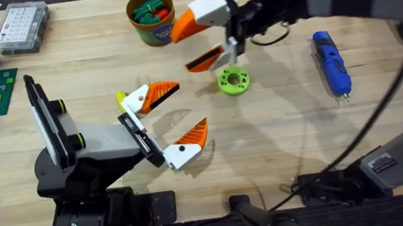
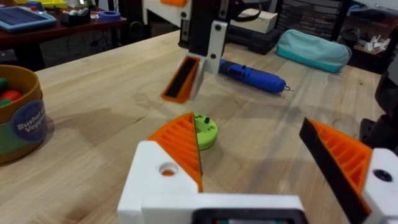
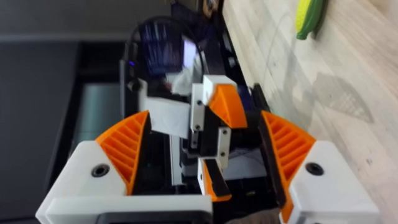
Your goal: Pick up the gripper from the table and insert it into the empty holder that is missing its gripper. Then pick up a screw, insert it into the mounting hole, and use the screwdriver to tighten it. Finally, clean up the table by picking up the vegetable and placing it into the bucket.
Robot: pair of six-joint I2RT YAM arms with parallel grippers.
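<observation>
Overhead: bucket [image 1: 150,17] holds seemingly toy vegetables [image 1: 153,10].

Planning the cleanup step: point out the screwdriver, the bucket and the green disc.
screwdriver [image 1: 331,62]: overhead view, middle of its blue body.
bucket [image 1: 148,29]: overhead view, orange-brown side wall below the rim.
green disc [image 1: 233,80]: overhead view, its top face beside the centre hole.
</observation>
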